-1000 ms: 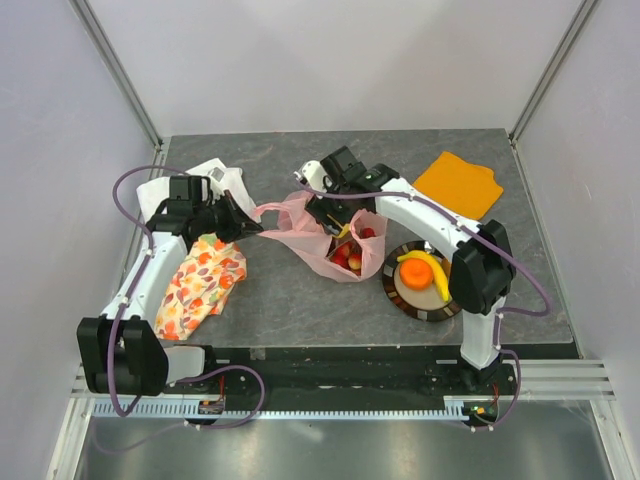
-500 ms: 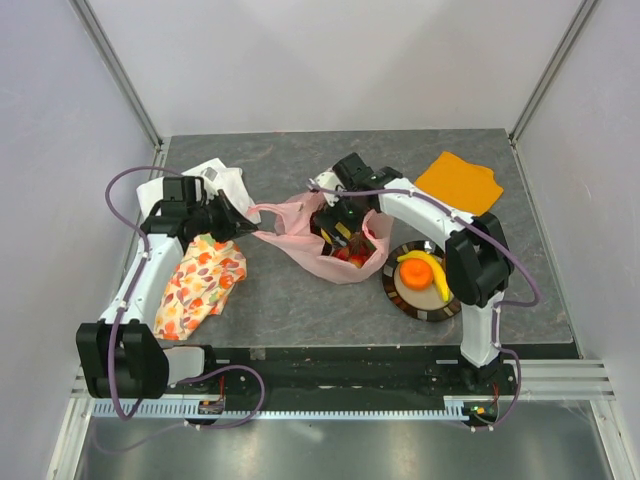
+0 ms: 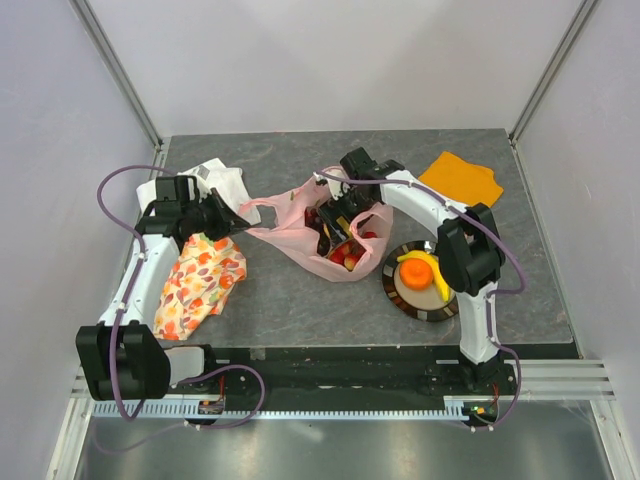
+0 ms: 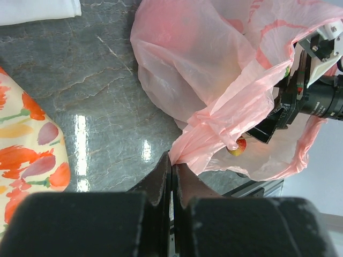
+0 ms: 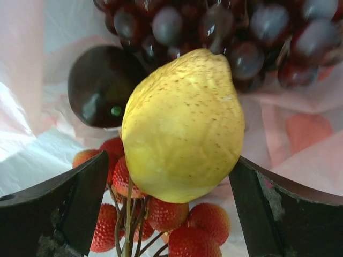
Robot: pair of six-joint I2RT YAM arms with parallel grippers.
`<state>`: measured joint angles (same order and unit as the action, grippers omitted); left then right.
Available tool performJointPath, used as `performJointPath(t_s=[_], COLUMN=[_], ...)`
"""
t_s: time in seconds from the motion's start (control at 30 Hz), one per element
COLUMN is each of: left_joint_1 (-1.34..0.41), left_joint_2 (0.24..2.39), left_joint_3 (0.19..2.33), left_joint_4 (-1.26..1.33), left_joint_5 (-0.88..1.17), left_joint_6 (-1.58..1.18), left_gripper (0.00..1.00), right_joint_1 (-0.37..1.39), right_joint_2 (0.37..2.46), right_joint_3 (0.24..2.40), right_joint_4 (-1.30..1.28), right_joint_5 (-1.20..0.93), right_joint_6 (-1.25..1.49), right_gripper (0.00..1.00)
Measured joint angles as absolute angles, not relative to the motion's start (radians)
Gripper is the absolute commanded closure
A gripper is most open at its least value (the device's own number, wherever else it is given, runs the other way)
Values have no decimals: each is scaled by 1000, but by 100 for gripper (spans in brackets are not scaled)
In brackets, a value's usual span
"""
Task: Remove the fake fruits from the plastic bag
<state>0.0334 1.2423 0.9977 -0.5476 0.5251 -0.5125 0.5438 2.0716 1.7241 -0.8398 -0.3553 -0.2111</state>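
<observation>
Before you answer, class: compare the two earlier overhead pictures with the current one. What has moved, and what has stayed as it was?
The right pincer has dropped from the far rim of the plastic bag into its mouth, and now stands open astride the yellow fruit. The left pincer, shut on the bag, drew it slightly leftward. The plate with banana and orange stayed put.

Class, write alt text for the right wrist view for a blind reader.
A speckled yellow plastic fruit sits between the open jaws of the right end effector, inside the translucent pink plastic bag. Around it: dark purple grape bunch, glossy brown oval fruit, red berry cluster.
</observation>
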Motion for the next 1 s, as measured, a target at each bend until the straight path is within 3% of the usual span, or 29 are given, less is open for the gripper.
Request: performJointPath(t_s=[0.03, 0.13, 0.17, 0.3, 0.57, 0.83, 1.0], left_joint_1=[34, 35, 36, 44, 44, 45, 45], left_joint_2=[1242, 1242, 1242, 1242, 1252, 1267, 1268], left_joint_3=[998, 998, 998, 998, 1010, 1032, 1032], left_joint_4=[-548, -548, -547, -548, -544, -520, -513], left_joint_5=[525, 525, 525, 525, 525, 527, 532], left_joint_6=[-511, -511, -511, -508, -507, -508, -509], left_gripper=[98, 98, 98, 99, 98, 99, 98], right_joint_1=[545, 546, 546, 546, 512, 454, 467], right_joint_2=[2077, 2094, 2101, 2131, 2070, 1661, 1430], right_joint_3=[1733, 1763, 1773, 1803, 1854, 1844, 1633], right_joint_4=[-840, -838, -837, -830, -870, -934, -990], right_joint_5=[-362, -364, -364, -366, -443, -640, -689], right_joint_6=[-205, -194, -191, -187, -198, -254, -323], right_gripper=[2, 18, 28, 45, 45, 43, 44])
